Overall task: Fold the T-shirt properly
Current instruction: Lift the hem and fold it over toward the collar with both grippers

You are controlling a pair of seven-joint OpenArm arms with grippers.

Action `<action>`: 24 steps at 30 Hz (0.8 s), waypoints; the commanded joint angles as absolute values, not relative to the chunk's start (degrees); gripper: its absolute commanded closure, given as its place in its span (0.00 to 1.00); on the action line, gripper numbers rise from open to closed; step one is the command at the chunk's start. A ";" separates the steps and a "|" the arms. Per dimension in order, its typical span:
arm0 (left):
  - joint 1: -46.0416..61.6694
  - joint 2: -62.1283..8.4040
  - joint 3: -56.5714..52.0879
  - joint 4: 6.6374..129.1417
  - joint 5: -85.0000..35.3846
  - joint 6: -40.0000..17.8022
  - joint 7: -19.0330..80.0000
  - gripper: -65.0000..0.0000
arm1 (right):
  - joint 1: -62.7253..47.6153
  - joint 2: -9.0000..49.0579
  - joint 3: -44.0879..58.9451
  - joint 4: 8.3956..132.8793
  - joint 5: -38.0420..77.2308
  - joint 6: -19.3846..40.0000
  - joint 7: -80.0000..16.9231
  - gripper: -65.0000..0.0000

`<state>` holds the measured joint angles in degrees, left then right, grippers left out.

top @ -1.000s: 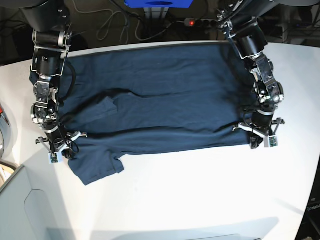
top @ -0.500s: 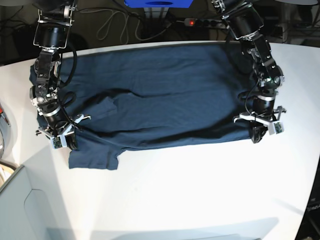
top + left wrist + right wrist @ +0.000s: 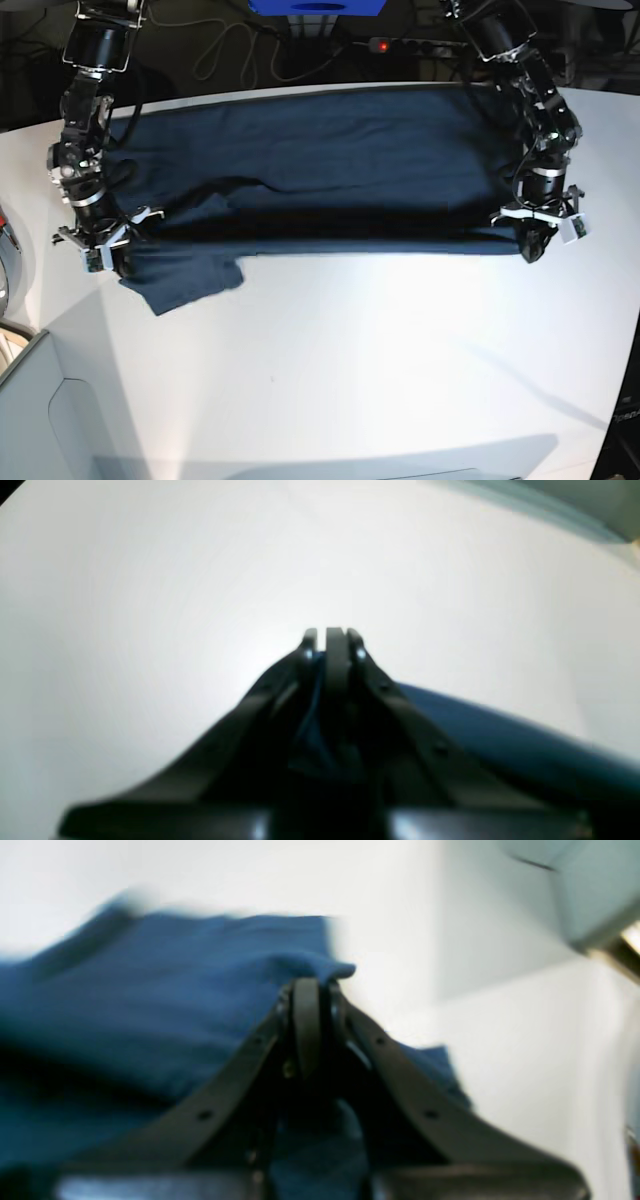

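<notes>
The dark navy T-shirt [image 3: 320,160] lies across the far half of the white table [image 3: 350,350], and its near edge is pulled into a straight, taut line between both grippers. On the base view's right, my left gripper [image 3: 530,250] is shut on the shirt's near corner. The left wrist view shows its jaws [image 3: 332,640] pressed together with blue cloth [image 3: 500,735] pinched behind the tips. My right gripper [image 3: 110,262] is shut on the opposite corner, and cloth [image 3: 150,990] bunches around its closed tips [image 3: 307,990]. A sleeve [image 3: 190,280] droops onto the table beside it.
A grey bin [image 3: 30,420] sits at the table's near left corner. Beyond the far edge are cables, a power strip with a red light [image 3: 400,45] and a blue box [image 3: 315,6]. Both arms reach in from the back corners.
Both grippers have moved toward the far side and outward, carrying the shirt's near edge with them. That edge is now straighter and tighter, and the sleeve has shifted toward the far side.
</notes>
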<state>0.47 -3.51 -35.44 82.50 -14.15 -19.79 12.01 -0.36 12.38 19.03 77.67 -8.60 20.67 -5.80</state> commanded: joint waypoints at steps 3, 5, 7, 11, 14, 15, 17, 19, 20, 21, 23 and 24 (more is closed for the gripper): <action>0.57 -3.91 -35.47 83.74 -14.99 -20.00 10.33 1.00 | 0.31 12.97 19.12 78.64 -7.69 20.79 -4.18 1.00; 0.84 -3.74 -35.47 85.05 -14.99 -20.00 10.33 1.00 | -0.84 12.97 19.12 78.64 -7.69 20.79 -4.18 1.00; 2.07 -3.38 -35.30 85.41 -14.99 -20.00 10.33 1.00 | -1.63 12.97 18.86 78.73 -7.69 20.79 -4.18 1.00; 4.18 -3.30 -35.30 85.23 -14.99 -20.00 10.33 1.00 | -3.03 12.97 18.86 78.64 -7.69 20.79 -4.18 1.00; 5.76 -3.30 -35.30 84.97 -14.99 -20.00 10.33 1.00 | -3.21 12.97 18.95 78.64 -7.78 20.79 -4.18 1.00; 6.29 -3.30 -35.30 84.88 -14.99 -20.00 10.33 1.00 | -3.21 13.05 18.95 78.64 -7.78 20.79 -4.26 1.00; 6.90 -3.30 -35.30 84.70 -14.99 -20.00 10.33 1.00 | -3.12 13.32 18.68 78.64 -7.78 20.79 -7.25 0.96; 6.99 -3.30 -35.30 84.62 -14.99 -20.00 10.33 1.00 | -2.59 13.32 18.86 78.73 -7.87 20.79 -11.38 0.85; 6.99 -3.30 -35.30 84.62 -14.99 -20.00 10.33 1.00 | -2.59 13.32 18.95 79.08 -7.78 20.79 -12.44 0.79; 6.99 -3.30 -35.30 84.62 -14.99 -20.00 10.33 1.00 | -2.59 13.32 19.03 79.60 -7.78 20.88 -13.05 0.72; 6.99 -3.30 -35.12 84.62 -14.99 -20.00 10.33 1.00 | -3.12 13.41 19.03 82.15 -7.78 21.32 -13.14 0.57; 6.99 -3.30 -35.12 84.62 -14.99 -20.00 10.33 1.00 | -3.47 13.41 19.12 83.82 -7.78 22.11 -13.32 0.50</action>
